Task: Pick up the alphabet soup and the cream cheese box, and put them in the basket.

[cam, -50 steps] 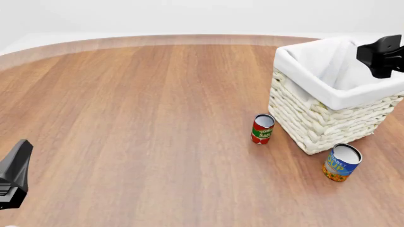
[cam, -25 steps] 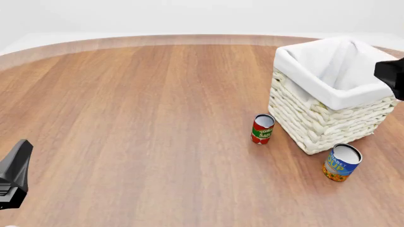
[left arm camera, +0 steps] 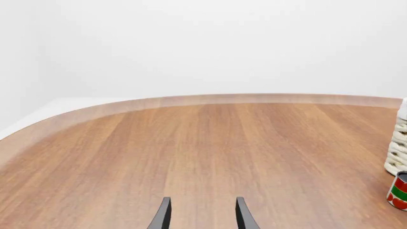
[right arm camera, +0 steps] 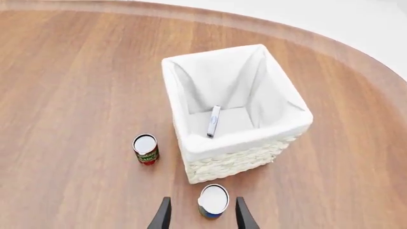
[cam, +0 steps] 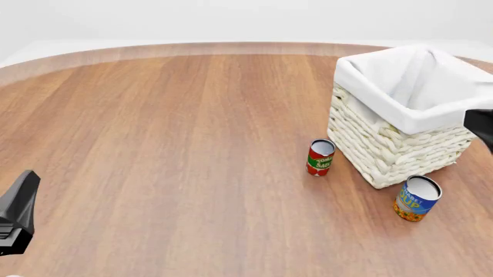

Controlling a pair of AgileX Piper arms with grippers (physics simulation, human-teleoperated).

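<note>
Glossy black angular arm housings (cam: 17,213), slim tapered black claw fingers (right arm camera: 163,215).

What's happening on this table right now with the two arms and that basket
Two robot arms are sorting groceries into the basket. The cream cheese box already lies inside on the white liner. The alphabet soup stands on the table beside the basket, and the right claw hangs open above it, holding nothing. A smaller red can stands nearby, untouched. The left claw is open and empty, far off over bare table.
</note>
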